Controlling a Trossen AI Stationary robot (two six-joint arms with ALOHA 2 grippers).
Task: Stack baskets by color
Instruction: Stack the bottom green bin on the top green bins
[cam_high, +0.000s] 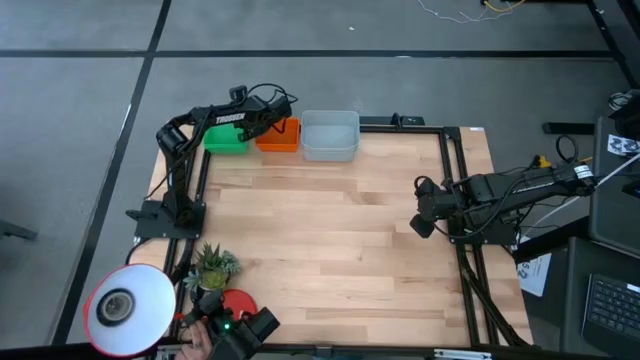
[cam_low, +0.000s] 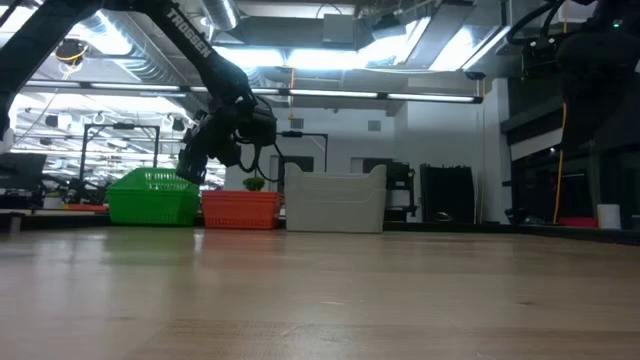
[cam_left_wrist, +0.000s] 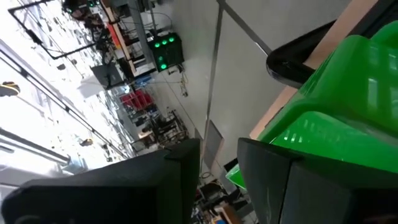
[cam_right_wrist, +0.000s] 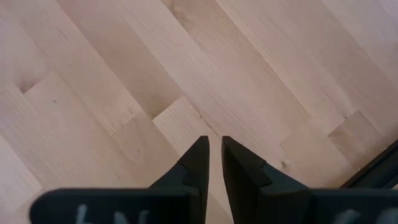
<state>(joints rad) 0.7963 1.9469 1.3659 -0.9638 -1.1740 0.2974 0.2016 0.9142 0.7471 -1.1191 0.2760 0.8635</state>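
Three stacks of baskets stand in a row along the far edge of the wooden surface (cam_high: 330, 250): the green baskets (cam_high: 226, 137) at the left end, the red-orange baskets (cam_high: 278, 136) just beside them in the middle, and the larger light grey baskets (cam_high: 330, 135) touching the orange ones on the right. From the low view the three stand side by side, the grey stack (cam_low: 335, 203) the tallest.

The left gripper (cam_high: 283, 112) hangs above the row, over the gap between the green and orange stacks, its arm reaching in from the left edge. Its jaws stand a little apart with nothing between them; the wrist view looks past them at the rim of the green stack (cam_left_wrist: 348, 118), which they do not touch.

The right gripper (cam_high: 421, 222) waits low over bare wood near the right edge, well apart from the baskets. Its jaws are narrow, a thin slit between the fingertips, and hold nothing.

A small potted plant (cam_high: 211, 267) and a round white lamp (cam_high: 130, 308) sit at the near left corner.
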